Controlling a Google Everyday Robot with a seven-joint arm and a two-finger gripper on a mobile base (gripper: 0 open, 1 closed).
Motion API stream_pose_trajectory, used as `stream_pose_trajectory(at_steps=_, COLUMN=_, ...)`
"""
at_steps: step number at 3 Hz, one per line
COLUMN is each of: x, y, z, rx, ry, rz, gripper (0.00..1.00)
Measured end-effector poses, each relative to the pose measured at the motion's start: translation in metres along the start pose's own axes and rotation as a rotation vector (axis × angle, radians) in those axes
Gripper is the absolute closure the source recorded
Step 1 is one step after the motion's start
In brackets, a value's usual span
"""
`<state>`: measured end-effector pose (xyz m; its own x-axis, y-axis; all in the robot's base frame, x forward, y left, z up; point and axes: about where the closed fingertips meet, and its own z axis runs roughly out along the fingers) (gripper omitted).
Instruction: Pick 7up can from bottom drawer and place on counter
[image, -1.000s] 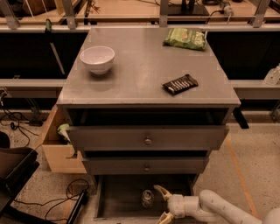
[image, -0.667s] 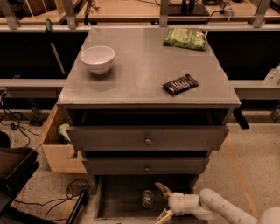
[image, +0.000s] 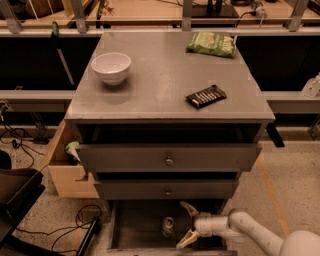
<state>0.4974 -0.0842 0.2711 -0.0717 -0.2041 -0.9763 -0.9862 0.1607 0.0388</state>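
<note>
In bottom drawer (image: 135, 227): pincer (image: 181, 225) wide open, empty, beside 7up can (image: 168, 226); bowl (image: 111, 67) on counter (image: 165, 80).

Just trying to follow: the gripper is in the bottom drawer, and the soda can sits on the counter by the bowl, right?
No: the camera view shows the 7up can in the bottom drawer too, beside the open gripper, not on the counter.

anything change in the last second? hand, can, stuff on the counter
Only the hand moved a little. The hand is in the bottom drawer, open, just right of the 7up can, with no grip on it. The can stands in the same spot. On the counter, the white bowl, green snack bag and dark packet are as before.
</note>
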Motion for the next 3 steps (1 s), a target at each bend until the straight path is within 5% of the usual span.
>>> stream_pose_trajectory(at_steps=3, x=0.032, y=-0.037, z=0.020, rx=-0.045, ry=0.097, rz=-0.065, gripper=0.00)
